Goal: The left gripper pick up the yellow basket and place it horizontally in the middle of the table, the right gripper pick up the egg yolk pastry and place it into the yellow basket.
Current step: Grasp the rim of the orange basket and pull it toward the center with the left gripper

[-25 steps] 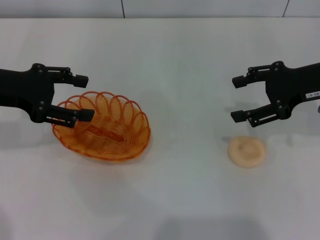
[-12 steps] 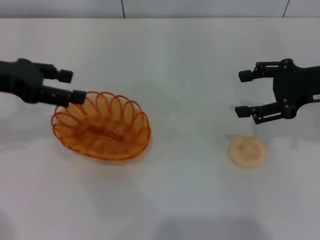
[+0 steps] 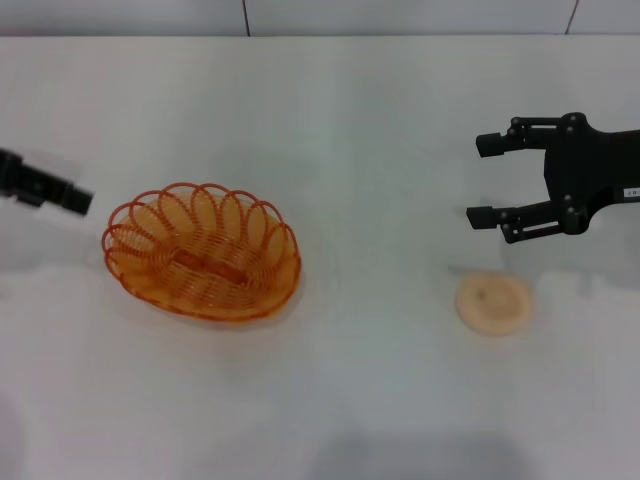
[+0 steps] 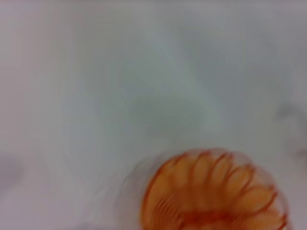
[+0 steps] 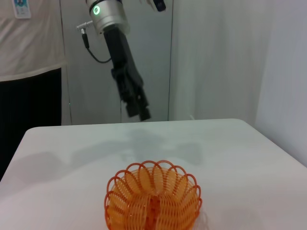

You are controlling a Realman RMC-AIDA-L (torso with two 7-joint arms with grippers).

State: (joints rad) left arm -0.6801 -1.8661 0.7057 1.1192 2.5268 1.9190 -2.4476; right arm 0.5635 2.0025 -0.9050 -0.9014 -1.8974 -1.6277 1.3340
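The yellow basket [image 3: 200, 252] rests on the white table [image 3: 350, 120], left of centre, with its long side across the view and nothing in it. My left gripper [image 3: 68, 196] is at the far left edge, clear of the basket and holding nothing; the right wrist view shows it [image 5: 140, 109] raised above the table behind the basket [image 5: 152, 201]. The basket also shows blurred in the left wrist view [image 4: 216, 191]. The egg yolk pastry [image 3: 493, 302] lies on the table at the right. My right gripper [image 3: 481, 180] is open and empty, just behind the pastry.
The table's far edge meets a pale wall [image 3: 400, 15] at the back. In the right wrist view, a person in a light shirt [image 5: 29, 38] stands beyond the table's far left side.
My left gripper has pulled away from the basket's rim to the left, almost out of the head view. The basket stays on the table. My right gripper has shifted slightly right.
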